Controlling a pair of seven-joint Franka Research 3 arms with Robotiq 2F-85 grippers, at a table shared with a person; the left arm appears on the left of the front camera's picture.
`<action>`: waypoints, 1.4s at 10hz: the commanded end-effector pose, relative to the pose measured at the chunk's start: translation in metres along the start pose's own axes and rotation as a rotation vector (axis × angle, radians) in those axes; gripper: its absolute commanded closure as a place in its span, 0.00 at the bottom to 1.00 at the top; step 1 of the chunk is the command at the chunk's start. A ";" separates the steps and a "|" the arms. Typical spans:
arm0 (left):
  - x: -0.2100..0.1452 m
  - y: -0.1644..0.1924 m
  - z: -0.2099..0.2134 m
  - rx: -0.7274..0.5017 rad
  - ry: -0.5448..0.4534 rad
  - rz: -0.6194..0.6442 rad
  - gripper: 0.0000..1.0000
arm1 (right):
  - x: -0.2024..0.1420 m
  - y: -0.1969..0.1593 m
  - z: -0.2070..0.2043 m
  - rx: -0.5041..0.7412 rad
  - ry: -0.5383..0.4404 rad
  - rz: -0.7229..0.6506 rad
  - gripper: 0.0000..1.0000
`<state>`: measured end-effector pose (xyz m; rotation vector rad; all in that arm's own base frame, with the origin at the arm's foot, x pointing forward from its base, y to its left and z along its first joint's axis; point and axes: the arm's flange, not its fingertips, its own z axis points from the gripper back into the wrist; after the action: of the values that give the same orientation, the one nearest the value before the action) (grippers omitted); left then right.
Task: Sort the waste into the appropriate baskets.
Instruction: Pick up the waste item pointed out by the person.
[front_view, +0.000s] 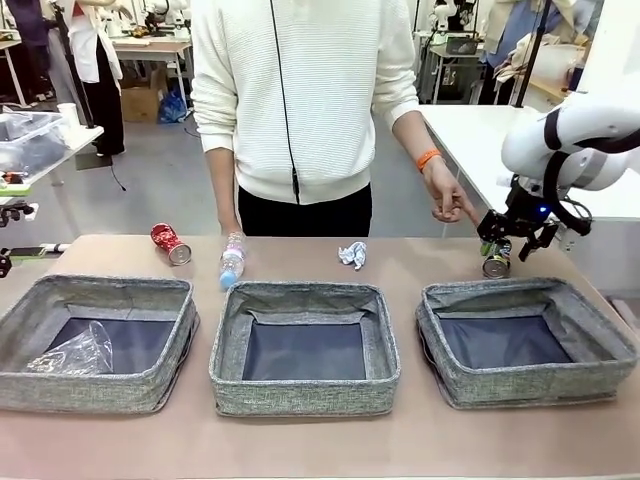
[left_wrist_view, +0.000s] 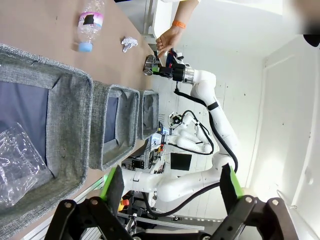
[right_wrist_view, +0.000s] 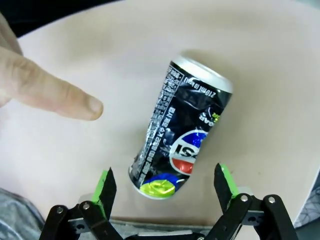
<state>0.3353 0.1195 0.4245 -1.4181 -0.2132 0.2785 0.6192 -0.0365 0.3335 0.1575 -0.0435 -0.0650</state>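
The right gripper (right_wrist_view: 165, 175) is seen with its jaws spread wide and nothing pinched. The dark blue-silver can (right_wrist_view: 185, 130) is laid on its side on the table (right_wrist_view: 280, 70), in line with the gap between them, just behind the right basket (front_view: 520, 292). A person's finger (right_wrist_view: 60, 97) is pointed just beside the can. The left gripper (left_wrist_view: 172, 187) is likewise spread.

Bright, even indoor light from overhead. Front view is sharp throughout. The table (front_view: 320, 445) is evenly lit; the baskets (front_view: 300, 293) throw only faint, soft shadows at their bases, and their linings read dark. Bag (front_view: 75, 352) shows small glints.

Left wrist view: white wall (left_wrist_view: 280, 100) is near blown out, and basket rims bow with wide-angle distortion.

Right wrist view: can (right_wrist_view: 182, 135) is crisp, with glare on its silver rim. Finger (right_wrist_view: 60, 97) is slightly soft at the frame edge.
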 end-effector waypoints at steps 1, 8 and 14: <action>0.000 -0.001 -0.001 0.004 -0.005 -0.012 0.00 | 0.001 -0.001 -0.006 -0.004 -0.014 -0.030 0.00; 0.000 -0.001 -0.001 0.004 -0.005 -0.012 0.00 | -0.002 -0.009 -0.013 -0.076 -0.040 -0.089 1.00; 0.000 -0.001 -0.001 0.004 -0.005 -0.012 0.00 | -0.011 -0.022 -0.008 -0.013 -0.038 -0.170 1.00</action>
<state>0.3353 0.1195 0.4245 -1.4181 -0.2131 0.2784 0.6187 -0.0529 0.3232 0.1376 -0.0658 -0.1783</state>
